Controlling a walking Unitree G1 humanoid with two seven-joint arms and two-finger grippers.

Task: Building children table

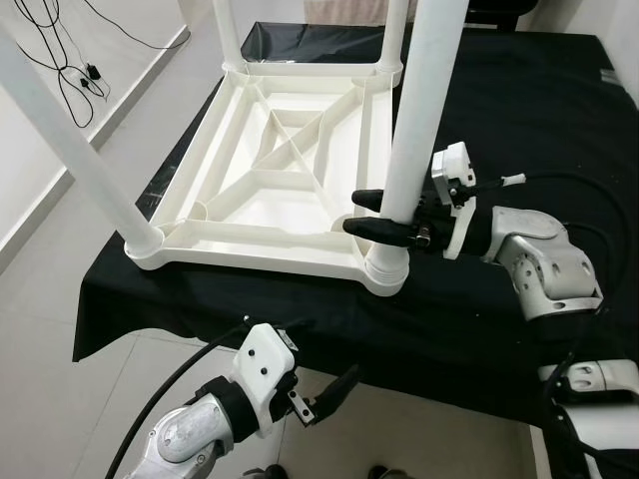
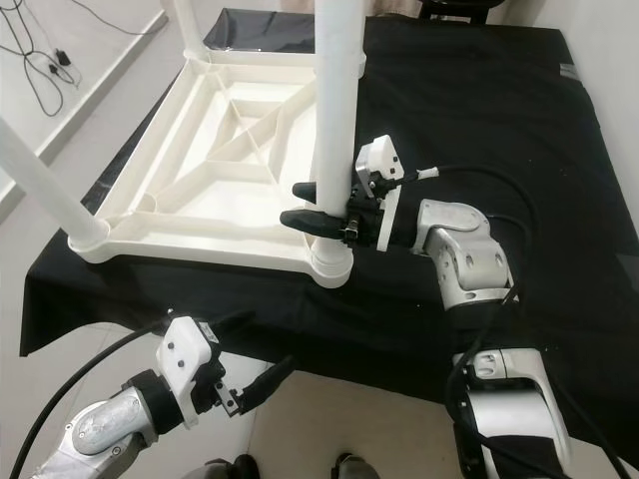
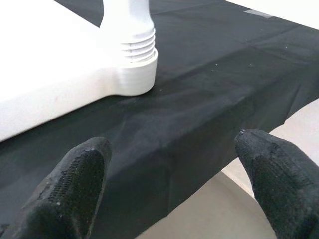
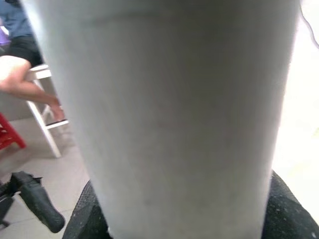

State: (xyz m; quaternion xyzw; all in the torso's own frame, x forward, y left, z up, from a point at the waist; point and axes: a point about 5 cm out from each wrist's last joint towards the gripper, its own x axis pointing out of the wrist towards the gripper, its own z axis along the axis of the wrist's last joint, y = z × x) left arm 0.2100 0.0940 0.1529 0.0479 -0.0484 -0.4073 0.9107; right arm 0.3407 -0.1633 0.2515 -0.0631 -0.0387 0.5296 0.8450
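Note:
A white plastic children's table point(image 1: 270, 190) lies upside down on a black cloth, with white legs standing up from its corners. My right gripper point(image 1: 374, 212) is shut on the near right leg point(image 1: 419, 110) just above its threaded socket point(image 1: 384, 267); that leg point(image 4: 169, 114) runs between the black fingers point(image 4: 286, 209) in the right wrist view. My left gripper point(image 1: 334, 394) hangs open below the table's front edge, holding nothing; its fingertips point(image 3: 75, 184) point toward the same socket point(image 3: 132, 64).
The black cloth point(image 1: 519, 110) covers a low platform whose front edge drops to the tiled floor. Cables point(image 1: 70, 60) hang against the wall at the far left. A seated person's leg point(image 4: 25, 82) and a white stool appear behind the leg in the right wrist view.

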